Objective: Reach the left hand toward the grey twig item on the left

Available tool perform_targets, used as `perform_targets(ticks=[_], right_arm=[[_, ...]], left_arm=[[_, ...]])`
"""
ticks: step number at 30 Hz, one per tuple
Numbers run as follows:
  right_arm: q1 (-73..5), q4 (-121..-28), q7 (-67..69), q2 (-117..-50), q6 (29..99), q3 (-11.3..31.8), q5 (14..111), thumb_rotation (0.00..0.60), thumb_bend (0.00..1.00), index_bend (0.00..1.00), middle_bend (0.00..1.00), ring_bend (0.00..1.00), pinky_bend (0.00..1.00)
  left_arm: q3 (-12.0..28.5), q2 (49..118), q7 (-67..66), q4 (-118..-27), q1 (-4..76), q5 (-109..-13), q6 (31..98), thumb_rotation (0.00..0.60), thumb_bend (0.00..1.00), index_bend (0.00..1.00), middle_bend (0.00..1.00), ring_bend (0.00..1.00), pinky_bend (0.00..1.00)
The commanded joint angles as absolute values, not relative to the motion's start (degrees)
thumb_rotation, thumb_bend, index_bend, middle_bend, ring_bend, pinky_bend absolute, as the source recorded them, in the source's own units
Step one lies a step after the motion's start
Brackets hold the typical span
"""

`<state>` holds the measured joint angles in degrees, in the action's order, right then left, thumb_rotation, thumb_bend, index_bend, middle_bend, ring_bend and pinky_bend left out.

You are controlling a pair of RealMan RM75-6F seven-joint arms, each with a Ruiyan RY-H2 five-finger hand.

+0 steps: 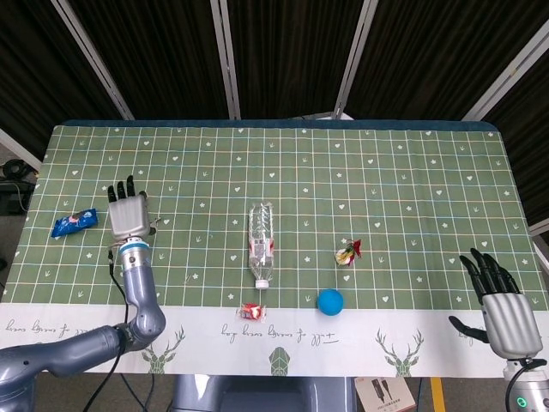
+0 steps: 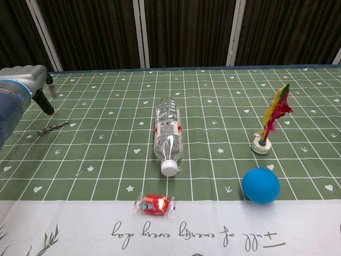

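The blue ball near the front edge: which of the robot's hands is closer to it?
The right hand is nearer, off to the blue ball's right near the table corner. The left hand hovers farther away, past the bottle.

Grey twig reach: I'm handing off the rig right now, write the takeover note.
Left hand: open, holding nothing, raised above the table over the grey twig, not touching it.
Right hand: open, idle at the table's near right edge.
Twig lies flat on the left, between the blue packet and the water bottle.
Done: left hand brought over the twig.
Left: lower onto it.
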<state>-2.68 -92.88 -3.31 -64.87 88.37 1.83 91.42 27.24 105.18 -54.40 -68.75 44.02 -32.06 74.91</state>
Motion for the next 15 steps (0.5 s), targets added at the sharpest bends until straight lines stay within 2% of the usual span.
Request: perform_targets(ticks=[1,6,15], right_arm=[[-2.70,-93.01,-3.10,-64.77,88.27,1.89,91.23,0.600,0.00,0.08,0.00,0.00,0.16],[-2.76,-93.28,-2.88,-64.61,88.02,1.88,91.08,0.600,0.00,0.08,0.00,0.00,0.16],[-2.76,-93.55,-2.61,-64.50,87.86,1.93,90.81,0.600,0.00,0.09,0.00,0.00,0.16]], left_arm=[[27.81,107.39,-54.60,-64.76,45.94,-30.69,73.54,0.600,0.21,0.41,0.00,0.00,0.00],[28.10,109.01,-53.72,-61.68,46.96,-29.98,72.02,0.600,0.23,0.45,0.00,0.00,0.00],[27.75,112.40,-55.36,-55.10,48.46,-28.09,70.50,0.600,0.23,0.44,0.00,0.00,0.00]])
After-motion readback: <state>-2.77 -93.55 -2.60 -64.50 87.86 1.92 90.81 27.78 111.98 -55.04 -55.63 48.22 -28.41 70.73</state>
